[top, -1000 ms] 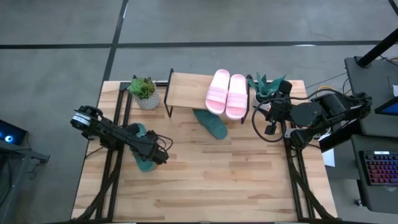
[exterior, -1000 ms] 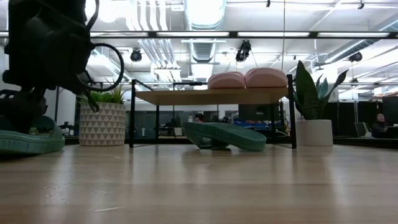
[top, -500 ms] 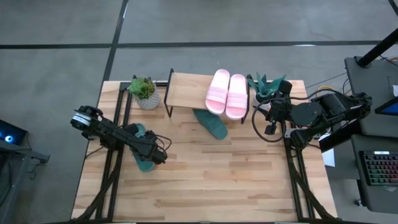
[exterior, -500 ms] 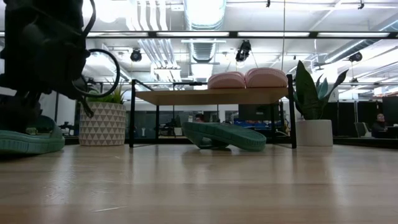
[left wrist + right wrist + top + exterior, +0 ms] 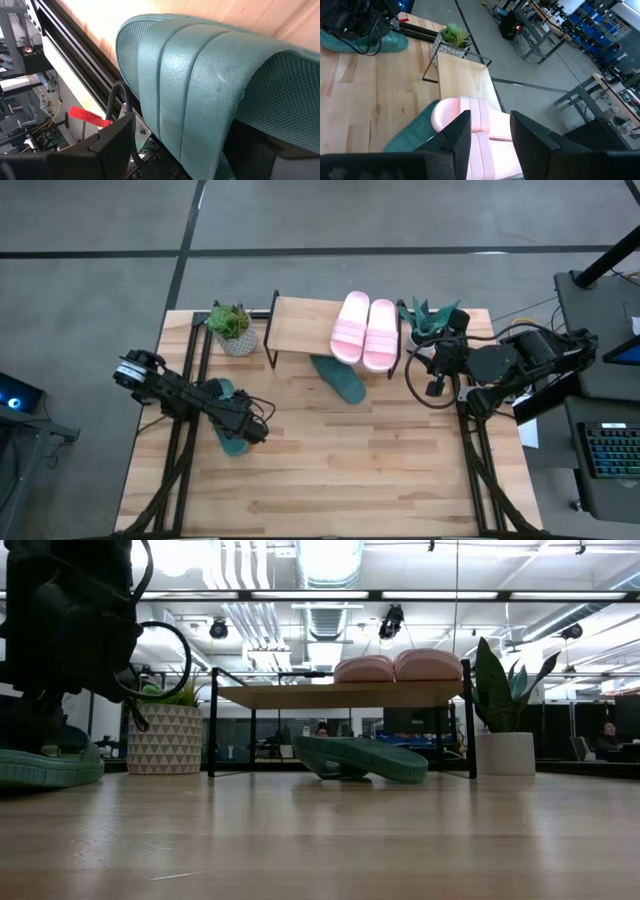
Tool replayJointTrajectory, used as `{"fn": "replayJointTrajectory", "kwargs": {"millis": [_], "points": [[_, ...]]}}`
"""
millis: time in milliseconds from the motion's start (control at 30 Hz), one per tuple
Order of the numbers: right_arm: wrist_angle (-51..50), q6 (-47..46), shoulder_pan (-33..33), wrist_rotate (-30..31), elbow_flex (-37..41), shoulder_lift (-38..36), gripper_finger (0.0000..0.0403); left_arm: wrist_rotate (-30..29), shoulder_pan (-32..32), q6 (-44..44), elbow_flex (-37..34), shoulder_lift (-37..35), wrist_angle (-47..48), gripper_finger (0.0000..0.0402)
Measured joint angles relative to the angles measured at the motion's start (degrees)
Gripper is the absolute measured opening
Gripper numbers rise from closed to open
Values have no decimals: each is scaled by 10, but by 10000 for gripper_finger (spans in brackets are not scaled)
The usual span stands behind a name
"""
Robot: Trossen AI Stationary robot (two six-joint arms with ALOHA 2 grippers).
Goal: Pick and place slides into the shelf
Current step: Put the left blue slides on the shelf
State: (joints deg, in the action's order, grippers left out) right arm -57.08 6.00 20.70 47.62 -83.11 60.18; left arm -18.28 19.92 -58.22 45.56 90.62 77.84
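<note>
One dark green slide [image 5: 226,430] lies flat on the table near its left edge, and it also shows in the low view [image 5: 45,768]. My left gripper [image 5: 240,425] is down over its ribbed strap [image 5: 190,85], open, with a finger on either side [image 5: 185,150]. The second green slide [image 5: 342,380] lies on the table, half under the shelf [image 5: 300,325]. Two pink slides [image 5: 351,327] [image 5: 380,333] rest side by side on the right end of the shelf's plank. My right gripper [image 5: 428,365] hovers open at the table's right edge, beside the shelf [image 5: 490,135]. My left gripper comes at the green slide from above, its fingers astride the ribbed strap [image 5: 165,125] at the slide's middle. One finger [image 5: 115,142] stands outside one edge of the strap and the other by the opposite edge. I cannot tell whether they touch it. The slide lies on the table.
A small plant in a patterned pot [image 5: 232,328] stands left of the shelf and a spiky plant in a white pot [image 5: 432,320] to its right. The near half of the wooden table [image 5: 350,470] is bare planks. A person [image 5: 610,735] sits far behind.
My left gripper has sunk a little onto the green slide near the table's left edge, then held still. The slide has stayed flat on the table.
</note>
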Motion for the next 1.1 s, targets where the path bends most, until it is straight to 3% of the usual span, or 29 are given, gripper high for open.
{"fn": "replayJointTrajectory", "kwargs": {"millis": [433, 800, 1100], "points": [[0, 0, 0, 0, 0, 0, 124, 0, -1, -15, -1, 0, -5, 161], [0, 0, 0, 0, 0, 0, 124, -1, -1, -15, -1, 0, -4, 16], [0, 0, 0, 0, 0, 0, 124, 2, -1, 14, 12, 0, -2, 3]]}}
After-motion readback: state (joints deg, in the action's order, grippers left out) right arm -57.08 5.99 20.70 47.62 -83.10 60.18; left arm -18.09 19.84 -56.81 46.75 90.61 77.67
